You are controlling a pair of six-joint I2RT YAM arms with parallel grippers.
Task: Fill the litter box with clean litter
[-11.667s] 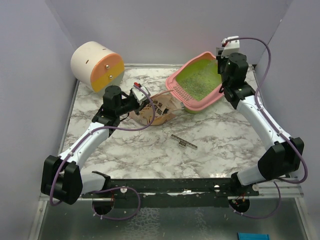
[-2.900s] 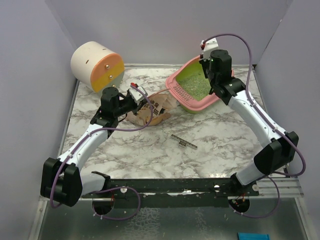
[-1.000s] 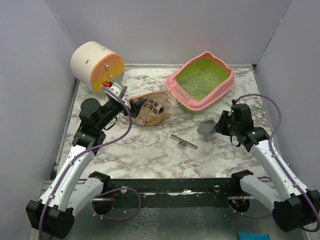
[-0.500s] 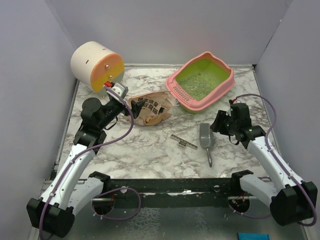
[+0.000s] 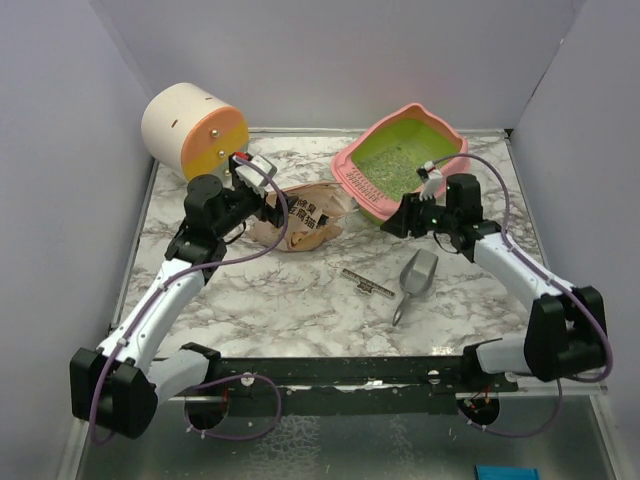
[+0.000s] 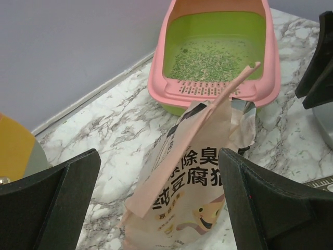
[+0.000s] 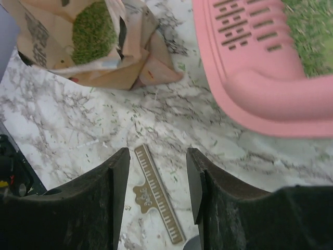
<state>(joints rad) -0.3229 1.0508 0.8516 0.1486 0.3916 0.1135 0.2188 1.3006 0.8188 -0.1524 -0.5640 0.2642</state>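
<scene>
Just beyond the spread right gripper [image 5: 391, 222] sits the litter box [image 5: 352, 178].

You see the pink litter box [image 5: 358, 180] at the far right of the marble table [image 5: 290, 305], with a thin scatter of litter [image 5: 395, 165] on its green floor. The crumpled peach litter bag [image 5: 308, 222] lies just left of the box. The left gripper [image 5: 273, 208] sits at the bag's left end; the right gripper [image 5: 394, 218] hangs by the box's near edge. The grey scoop [image 5: 418, 270] lies free on the table, handle toward you, beside a small metal strip [image 5: 367, 283]. A cream-and-orange cylinder [image 5: 195, 132] stands far left.
</scene>
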